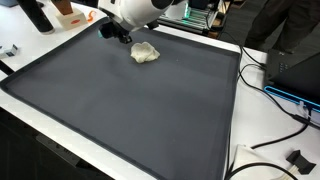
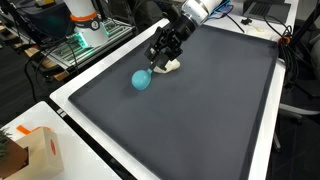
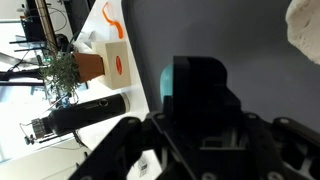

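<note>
A blue ball is held above the dark grey mat, and a pale crumpled lump sits just behind it. My gripper hangs low over the mat's far edge, directly beside the lump, with the ball's neck between its fingers. In an exterior view the gripper hides the ball, and the lump lies just to its right. The wrist view is mostly filled by the gripper's black body; a sliver of the teal ball shows behind it, and the lump is at the top right.
The mat covers a white table. A cream box with orange marks and a potted plant stand off one corner, near a black bottle. Cables and dark equipment lie along another side.
</note>
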Available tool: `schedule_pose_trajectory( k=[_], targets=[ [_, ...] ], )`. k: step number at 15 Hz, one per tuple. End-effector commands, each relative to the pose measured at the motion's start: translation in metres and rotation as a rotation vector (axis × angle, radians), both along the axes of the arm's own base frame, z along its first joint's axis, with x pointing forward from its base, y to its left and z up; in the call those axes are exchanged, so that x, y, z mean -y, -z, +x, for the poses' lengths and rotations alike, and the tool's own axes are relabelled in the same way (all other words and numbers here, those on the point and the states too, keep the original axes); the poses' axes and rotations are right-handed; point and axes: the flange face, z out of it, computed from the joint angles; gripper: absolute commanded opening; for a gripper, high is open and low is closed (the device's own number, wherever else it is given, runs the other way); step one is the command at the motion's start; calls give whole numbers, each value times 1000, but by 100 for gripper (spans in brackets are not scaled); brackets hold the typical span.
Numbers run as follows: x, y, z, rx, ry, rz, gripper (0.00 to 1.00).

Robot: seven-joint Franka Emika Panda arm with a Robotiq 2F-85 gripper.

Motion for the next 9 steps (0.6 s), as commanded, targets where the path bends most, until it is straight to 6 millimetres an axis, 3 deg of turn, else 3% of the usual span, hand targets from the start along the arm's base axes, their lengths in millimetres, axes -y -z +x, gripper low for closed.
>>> schedule_pose_trajectory(
  k=[1, 9],
  targets=[
    [2, -6, -1, -63, -58, 4, 25],
    [0, -24, -5, -192, -177, 63, 25]
  ],
)
